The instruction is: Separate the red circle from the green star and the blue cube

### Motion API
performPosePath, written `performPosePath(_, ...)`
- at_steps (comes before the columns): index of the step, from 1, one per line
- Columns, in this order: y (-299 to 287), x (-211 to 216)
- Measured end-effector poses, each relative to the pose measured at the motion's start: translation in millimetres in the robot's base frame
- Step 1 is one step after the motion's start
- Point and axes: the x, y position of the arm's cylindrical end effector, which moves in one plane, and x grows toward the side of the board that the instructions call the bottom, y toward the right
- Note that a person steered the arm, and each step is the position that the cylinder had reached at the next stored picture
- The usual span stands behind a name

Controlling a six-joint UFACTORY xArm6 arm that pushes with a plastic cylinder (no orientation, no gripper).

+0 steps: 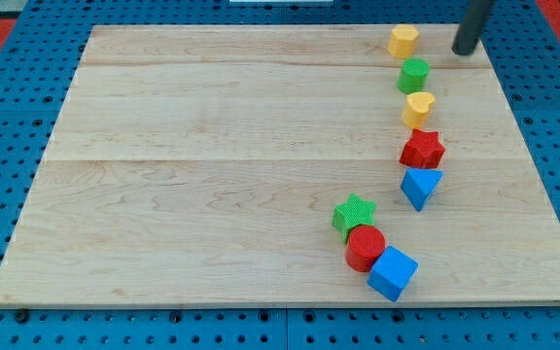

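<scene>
Tip (465, 52) at the board's (212, 175) top right, well apart from red circle (365, 247). Bare rod, nothing clamped. Green star (354, 214) and blue cube (393, 273) touching that circle.

We see the red circle (365, 247) wedged between the green star (354, 215), touching at its eleven o'clock, and the blue cube (393, 273), touching at its four o'clock. My tip (465, 51) sits well apart at one o'clock, near the board's (212, 194) top edge
</scene>
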Motion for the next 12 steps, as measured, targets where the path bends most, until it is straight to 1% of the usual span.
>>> performPosePath(1, -18, -24)
performPosePath(2, -72, -23)
performPosePath(3, -187, -22)
performPosePath(4, -253, 24)
performPosePath(6, -258, 244)
performPosePath(7, -258, 333)
performPosePath(8, -214, 394)
performPosePath(9, -196, 402)
performPosePath(11, -130, 398)
performPosePath(12, -130, 398)
